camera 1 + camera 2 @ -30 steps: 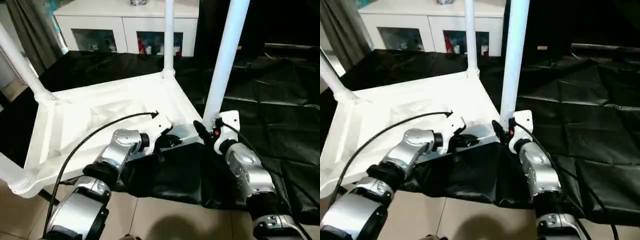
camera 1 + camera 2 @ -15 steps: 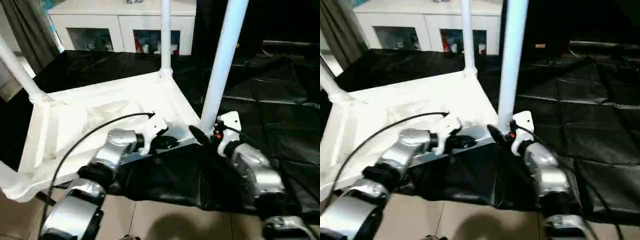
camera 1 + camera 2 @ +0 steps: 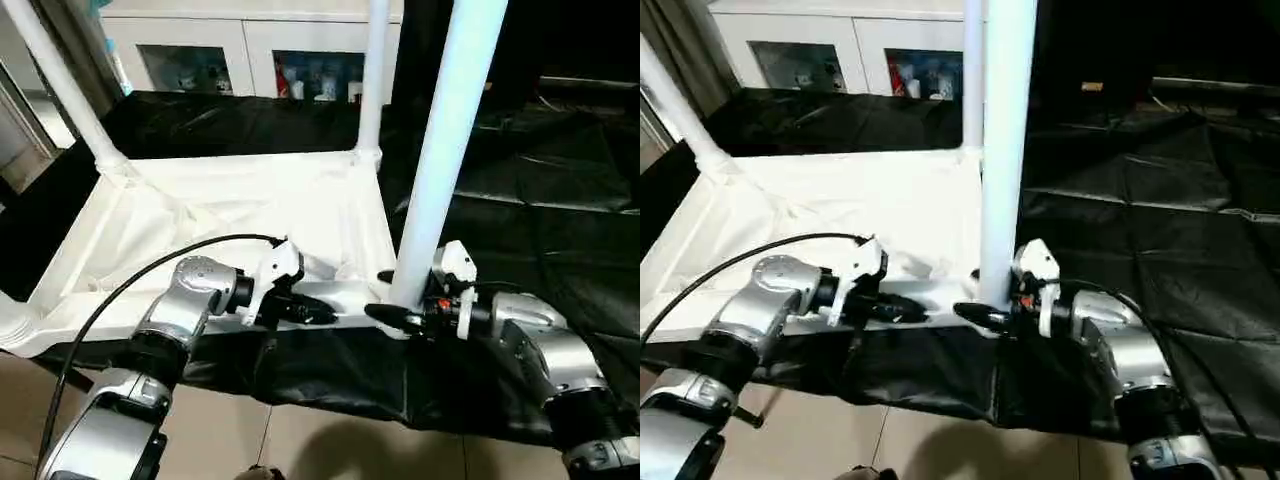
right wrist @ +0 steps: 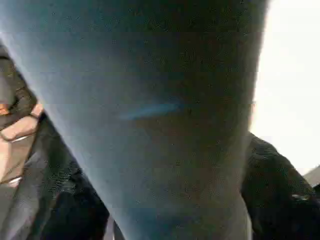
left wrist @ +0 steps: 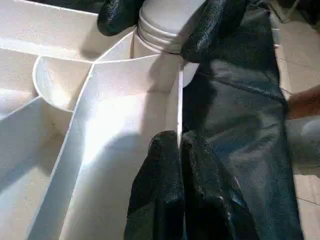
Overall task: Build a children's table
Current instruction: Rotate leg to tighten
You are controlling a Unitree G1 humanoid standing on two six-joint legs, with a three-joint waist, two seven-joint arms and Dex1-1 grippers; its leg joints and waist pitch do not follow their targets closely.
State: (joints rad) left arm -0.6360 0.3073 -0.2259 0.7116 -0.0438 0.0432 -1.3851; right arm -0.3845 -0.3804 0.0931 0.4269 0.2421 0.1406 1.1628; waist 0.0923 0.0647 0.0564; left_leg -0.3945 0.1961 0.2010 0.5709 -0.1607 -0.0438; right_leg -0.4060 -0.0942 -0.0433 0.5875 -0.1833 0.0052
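On a black sheet [image 3: 520, 190] spread over a work table, the white children's table [image 3: 250, 215] lies upside down with its legs pointing up. At the near edge, the left gripper [image 3: 318, 312] is pinched shut on the thin rim of the tabletop. Just beside it, the right gripper [image 3: 388, 298] has its black fingers [image 5: 116, 12] set around the base of the nearest leg [image 3: 440, 150], where that leg enters its corner socket. A white cabinet [image 3: 250, 45] stands behind.

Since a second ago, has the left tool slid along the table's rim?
No: left tool stays on the near rim, same gap from the near leg.
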